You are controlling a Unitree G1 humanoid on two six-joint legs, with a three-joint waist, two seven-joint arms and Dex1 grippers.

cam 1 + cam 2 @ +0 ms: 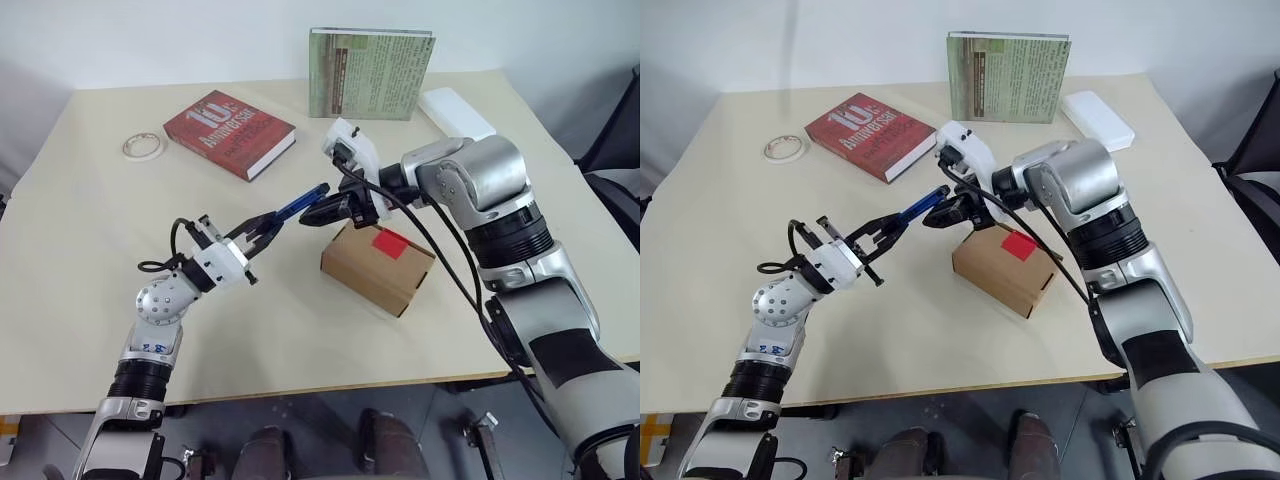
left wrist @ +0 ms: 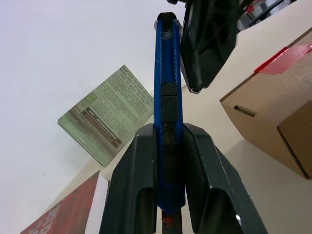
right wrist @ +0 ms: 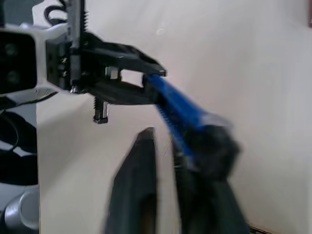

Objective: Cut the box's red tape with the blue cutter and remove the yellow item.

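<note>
Cutter handoff is what you are looking at: your left end effector is pinching the rear of the blue cutter between its fingers, the cutter jutting out ahead of it toward your right end effector, which is opening beside the cutter's far tip. You are seeing the box sitting on the tabletop just below and beyond your right end effector, flaps shut, with the red tape on its top. Past both end effectors, a red book, a tape roll, an upright green book and a white case are resting near the tabletop's far edge.
</note>
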